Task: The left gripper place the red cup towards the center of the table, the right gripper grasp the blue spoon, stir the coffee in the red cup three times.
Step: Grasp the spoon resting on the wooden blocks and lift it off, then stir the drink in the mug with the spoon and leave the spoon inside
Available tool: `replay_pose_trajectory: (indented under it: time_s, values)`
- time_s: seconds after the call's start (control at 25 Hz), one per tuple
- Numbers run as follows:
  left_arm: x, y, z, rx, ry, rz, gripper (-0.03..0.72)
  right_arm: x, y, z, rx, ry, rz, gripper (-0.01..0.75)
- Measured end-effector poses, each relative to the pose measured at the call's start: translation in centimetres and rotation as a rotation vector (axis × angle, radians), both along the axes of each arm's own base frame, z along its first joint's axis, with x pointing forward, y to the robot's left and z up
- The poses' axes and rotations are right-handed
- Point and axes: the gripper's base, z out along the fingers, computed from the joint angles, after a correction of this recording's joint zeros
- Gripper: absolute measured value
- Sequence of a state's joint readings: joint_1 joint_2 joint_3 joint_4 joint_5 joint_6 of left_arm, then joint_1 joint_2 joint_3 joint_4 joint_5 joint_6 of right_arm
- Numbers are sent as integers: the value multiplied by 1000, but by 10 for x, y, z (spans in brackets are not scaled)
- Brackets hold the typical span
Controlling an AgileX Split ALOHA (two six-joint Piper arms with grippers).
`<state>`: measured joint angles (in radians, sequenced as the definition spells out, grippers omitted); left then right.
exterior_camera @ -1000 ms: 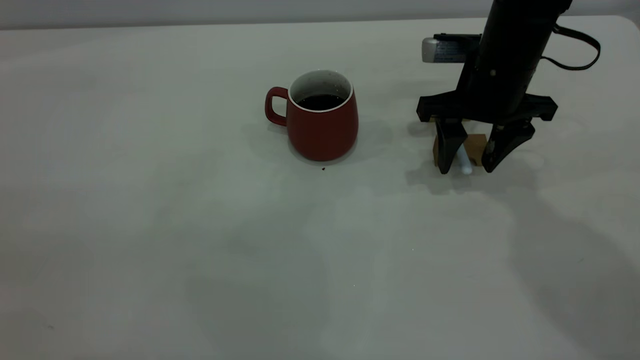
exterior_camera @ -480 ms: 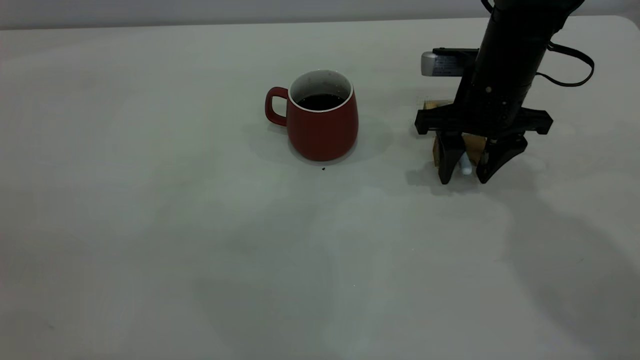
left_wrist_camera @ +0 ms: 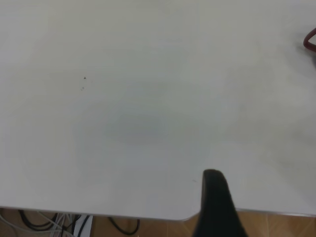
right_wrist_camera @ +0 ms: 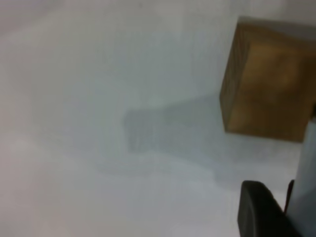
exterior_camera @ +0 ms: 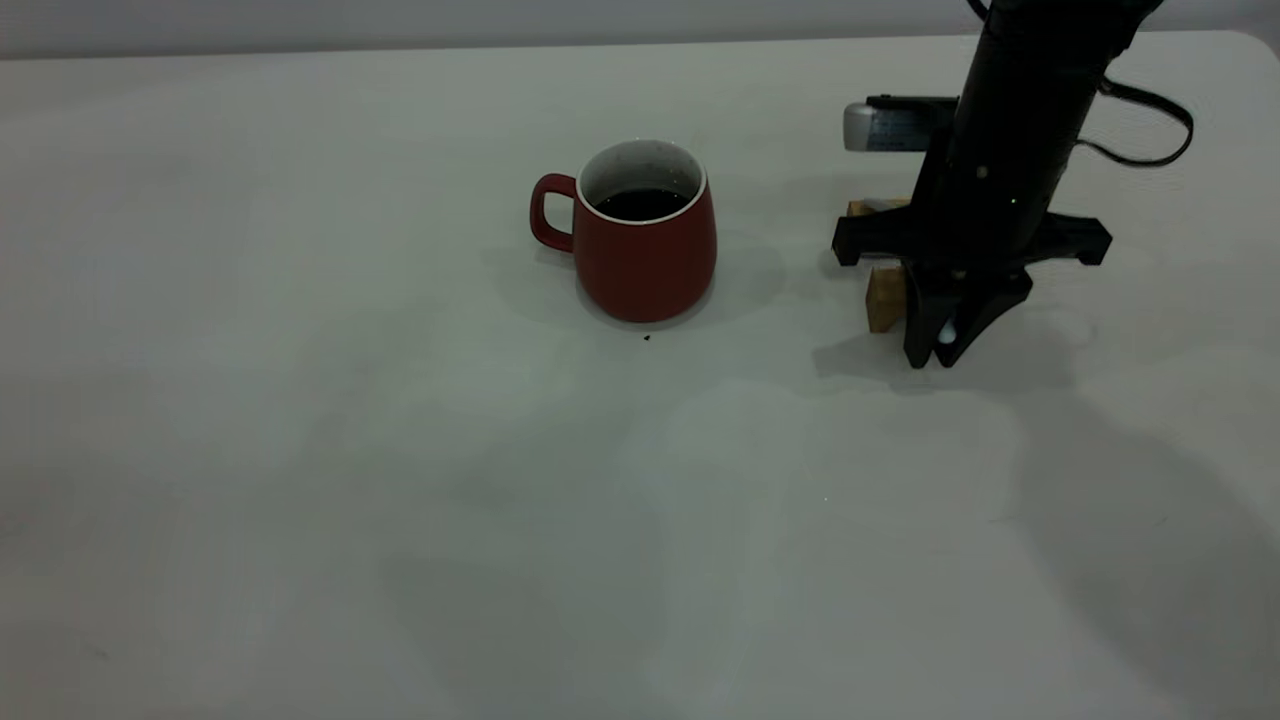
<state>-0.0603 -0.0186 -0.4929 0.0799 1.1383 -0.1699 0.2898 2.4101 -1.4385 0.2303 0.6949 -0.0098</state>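
The red cup stands upright near the middle of the table, handle to the left, with dark coffee inside. To its right, my right gripper points down at the tabletop, shut on the pale handle of the blue spoon; the rest of the spoon is hidden behind the fingers. In the right wrist view the pale handle runs beside one dark finger. My left gripper is parked off to the side; only one finger shows, over the table's edge. A sliver of the red cup shows there.
A tan wooden block lies right beside the right gripper's fingers, and another sits behind the arm. In the right wrist view one block is close. A dark speck lies in front of the cup.
The right gripper's fingers, spread on either side of the spoon handle a second ago, have come together on it. The cup has not moved.
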Motion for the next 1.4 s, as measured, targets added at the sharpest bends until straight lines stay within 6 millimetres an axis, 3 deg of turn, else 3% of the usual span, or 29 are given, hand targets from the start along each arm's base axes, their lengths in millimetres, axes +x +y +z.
replay_pose_trajectory:
  time_s: [0.24, 0.4, 0.64, 0.84, 1.0, 1.12, 1.4]
  values:
    - [0, 0, 0, 0, 0, 0, 558, -5, 2, 80, 33, 6, 32, 124]
    - [0, 0, 0, 0, 0, 0, 558, -9, 18, 116, 236, 18, -62, 124]
    - [0, 0, 0, 0, 0, 0, 558, -4, 52, 119, 659, 131, -278, 124]
    - [0, 0, 0, 0, 0, 0, 558, 4, 69, 120, 956, 225, -424, 124]
    - [0, 0, 0, 0, 0, 0, 558, 16, 75, 133, 1177, 239, -568, 124]
    - [0, 0, 0, 0, 0, 0, 558, 20, 75, 138, 1221, 304, -672, 124]
    - [0, 0, 0, 0, 0, 0, 558, 21, 74, 138, 1155, 709, -1102, 124]
